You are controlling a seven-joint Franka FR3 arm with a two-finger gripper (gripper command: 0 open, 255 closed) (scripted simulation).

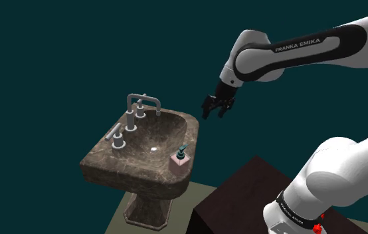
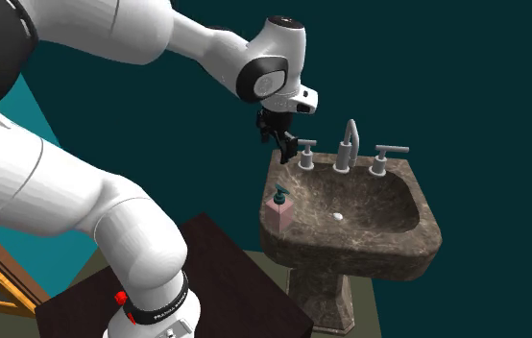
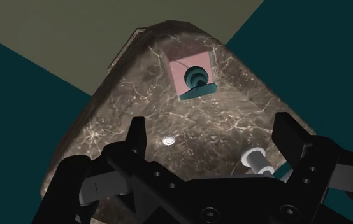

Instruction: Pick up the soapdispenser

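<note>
Starting at the dark stand (image 1: 242, 193): the arm (image 1: 295, 50) arcs over and the tool (image 1: 217, 106) hangs above the brown marbled sink (image 1: 109, 166), fingers spread wide, clasping nothing. The soap dispenser (image 1: 180, 157), pink with a teal pump, stands upright on the sink's rim, at the corner nearest the stand, well below the tool. Basin shows a small pale drain (image 1: 154, 149); beyond, a grey tap (image 1: 141, 103) and two handles (image 1: 117, 138) on the far rim.

The open pincer (image 1: 216, 108) hangs above the marbled sink (image 1: 129, 174), apart from the pink soapdispenser (image 1: 181, 157).
</note>
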